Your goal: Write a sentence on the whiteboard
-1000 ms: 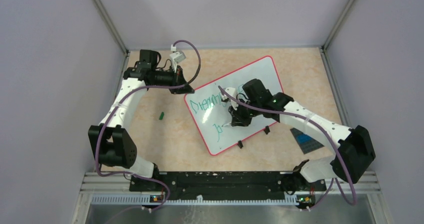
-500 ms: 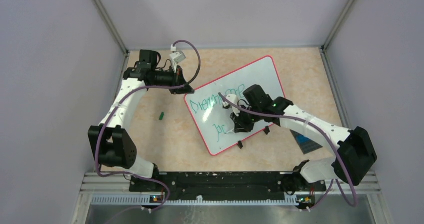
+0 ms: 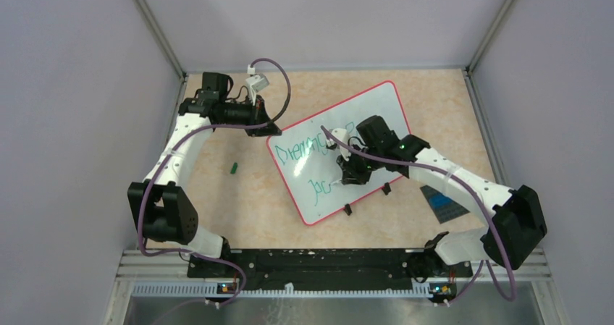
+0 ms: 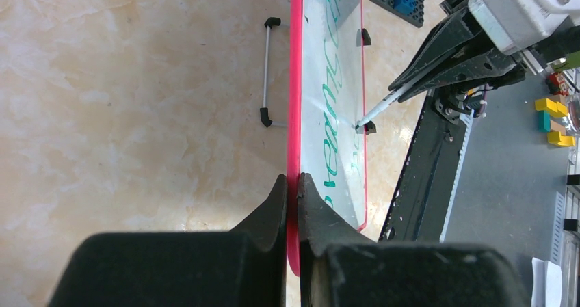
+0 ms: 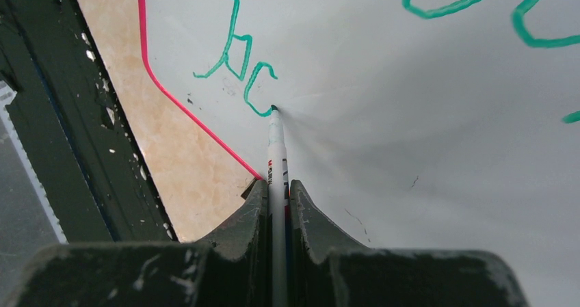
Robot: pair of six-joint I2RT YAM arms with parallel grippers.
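Right wrist: right end effector point(image 5: 275, 184) clamped on marker point(image 5: 276, 150), mid-word; left end effector point(image 4: 292, 180) clamps whiteboard point(image 4: 295, 115); next letter probably goes beside the tip.

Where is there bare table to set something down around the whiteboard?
Bare table lies near-left, between the left arm and the whiteboard, save one small green piece. The far-right corner is bare too. Near-right is crowded: right arm, studded plate.

One whiteboard point(image 3: 376, 115), one marker point(image 5: 276, 150), one small green piece point(image 3: 234, 169), one studded plate point(image 3: 443, 203); left end effector point(image 4: 292, 184), right end effector point(image 5: 275, 187): two.
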